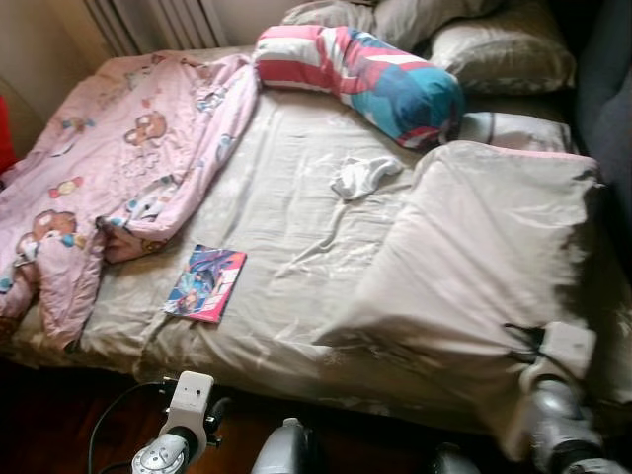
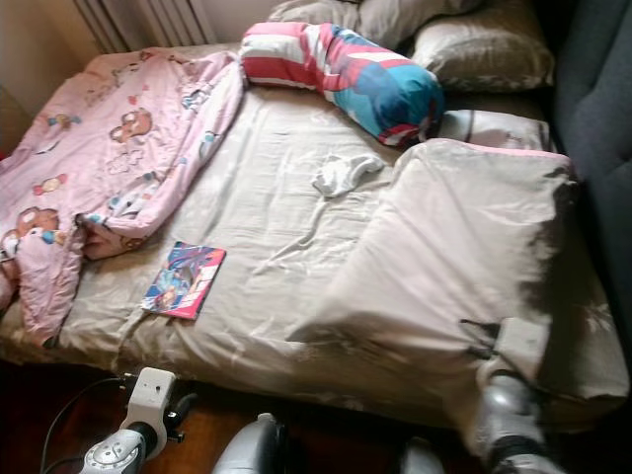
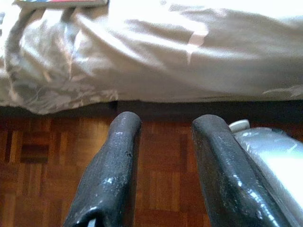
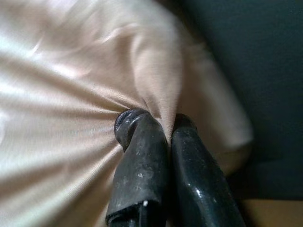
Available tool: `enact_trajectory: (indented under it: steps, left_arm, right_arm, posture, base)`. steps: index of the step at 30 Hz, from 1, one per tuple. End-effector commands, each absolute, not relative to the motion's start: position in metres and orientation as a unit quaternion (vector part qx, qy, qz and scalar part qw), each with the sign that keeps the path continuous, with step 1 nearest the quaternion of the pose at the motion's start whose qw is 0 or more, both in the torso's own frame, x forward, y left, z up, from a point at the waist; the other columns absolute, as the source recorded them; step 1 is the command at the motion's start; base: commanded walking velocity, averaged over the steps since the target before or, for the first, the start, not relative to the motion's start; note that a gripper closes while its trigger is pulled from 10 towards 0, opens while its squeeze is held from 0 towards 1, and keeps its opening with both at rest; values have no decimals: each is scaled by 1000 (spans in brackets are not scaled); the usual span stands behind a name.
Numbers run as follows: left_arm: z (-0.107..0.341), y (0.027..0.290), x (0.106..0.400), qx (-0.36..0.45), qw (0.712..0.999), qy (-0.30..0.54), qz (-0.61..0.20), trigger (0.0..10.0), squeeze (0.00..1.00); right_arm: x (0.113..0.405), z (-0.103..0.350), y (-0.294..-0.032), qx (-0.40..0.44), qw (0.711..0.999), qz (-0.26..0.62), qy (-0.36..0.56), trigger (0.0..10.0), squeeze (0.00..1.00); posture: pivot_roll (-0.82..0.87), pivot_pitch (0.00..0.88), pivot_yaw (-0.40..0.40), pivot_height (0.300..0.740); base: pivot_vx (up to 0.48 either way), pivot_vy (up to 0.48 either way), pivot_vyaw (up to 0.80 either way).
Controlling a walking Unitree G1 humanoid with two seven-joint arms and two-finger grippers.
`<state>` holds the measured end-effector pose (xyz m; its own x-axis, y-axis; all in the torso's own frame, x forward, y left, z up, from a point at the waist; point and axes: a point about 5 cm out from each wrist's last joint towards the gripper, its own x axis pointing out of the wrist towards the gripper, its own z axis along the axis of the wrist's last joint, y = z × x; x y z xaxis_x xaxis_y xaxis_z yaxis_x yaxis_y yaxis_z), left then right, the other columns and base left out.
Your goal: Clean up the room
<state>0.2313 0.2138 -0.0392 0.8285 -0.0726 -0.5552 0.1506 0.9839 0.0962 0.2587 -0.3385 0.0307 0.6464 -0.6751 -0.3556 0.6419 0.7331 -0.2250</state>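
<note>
A beige duvet [image 1: 484, 247] lies folded over the right half of the bed [image 1: 276, 217]. My right gripper [image 4: 163, 124] is shut on a pinch of its fabric at the front right corner [image 1: 525, 341]. A pink teddy-bear blanket [image 1: 128, 158] is crumpled over the bed's left side. Near the front edge lies a colourful book [image 1: 205, 283], and a small white cloth [image 1: 360, 176] rests mid-bed. My left gripper [image 3: 163, 124] is open and holds nothing, high over the parquet [image 3: 47, 156] just before the bed's edge.
A red, white and blue bolster [image 1: 365, 69] lies across the head of the bed, with beige pillows [image 1: 504, 49] behind it. A dark blue upholstered piece [image 1: 607, 99] stands along the right side. A radiator [image 1: 158, 20] is at the back left.
</note>
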Motion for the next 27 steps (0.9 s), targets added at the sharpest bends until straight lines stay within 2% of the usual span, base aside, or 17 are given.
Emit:
enact_trajectory:
  steps: [1, 5, 7, 8, 9, 10, 13, 18, 22, 25, 26, 27]
  left_arm:
    - [-46, 221, 221, 70, 946, 312, -51, 10000, 0]
    - [-47, 222, 220, 72, 945, 316, -50, 10000, 0]
    - [-47, 222, 221, 72, 944, 317, -50, 10000, 0]
    - [-47, 222, 221, 73, 944, 318, -52, 10000, 0]
    - [-47, 222, 221, 73, 944, 318, -52, 10000, 0]
    - [-47, 222, 221, 74, 943, 319, -53, 10000, 0]
    - [-47, 221, 221, 75, 942, 321, -55, 10000, 0]
    - [-49, 220, 219, 77, 940, 328, -60, 10000, 0]
    - [-49, 223, 218, 79, 938, 331, -58, 10000, 0]
    - [-49, 225, 218, 80, 938, 333, -55, 10000, 0]
    - [-49, 225, 218, 80, 938, 333, -55, 10000, 0]
    - [-49, 225, 218, 80, 938, 333, -55, 10000, 0]
  right_arm:
    - [245, 49, -371, -58, 878, -442, 174, 10000, 0]
    - [226, 73, -406, -95, 839, -518, 133, 10000, 0]
    - [219, 78, -415, -101, 826, -540, 127, 10000, 0]
    - [205, 79, -425, -106, 806, -568, 127, 10000, 0]
    - [205, 79, -425, -106, 806, -568, 127, 10000, 0]
    - [191, 74, -430, -103, 789, -589, 137, 10000, 0]
    - [180, 62, -429, -86, 782, -596, 161, 10000, 0]
    - [164, 18, -403, 13, 774, -594, 217, 10000, 0]
    - [159, 3, -390, 82, 759, -606, 225, 10000, 0]
    - [163, 3, -388, 89, 764, -601, 219, 10000, 0]
    - [166, 5, -388, 93, 767, -599, 211, 10000, 435]
    - [167, 6, -388, 96, 769, -598, 205, 10000, 435]
  posture:
    - [-41, 142, 137, 656]
    - [-53, 144, 140, 656]
    - [-56, 145, 141, 656]
    - [-58, 148, 143, 656]
    - [-58, 148, 143, 656]
    - [-61, 151, 145, 656]
    - [-62, 153, 147, 656]
    - [-46, 156, 153, 656]
    - [-35, 156, 156, 656]
    - [-29, 157, 155, 656]
    - [-29, 157, 155, 656]
    - [-29, 157, 155, 656]
  base:
    - [0, 0, 0]
    - [0, 0, 0]
    - [0, 0, 0]
    - [0, 0, 0]
    - [0, 0, 0]
    - [0, 0, 0]
    - [0, 0, 0]
    - [0, 0, 0]
    - [0, 0, 0]
    - [0, 0, 0]
    - [0, 0, 0]
    - [0, 0, 0]
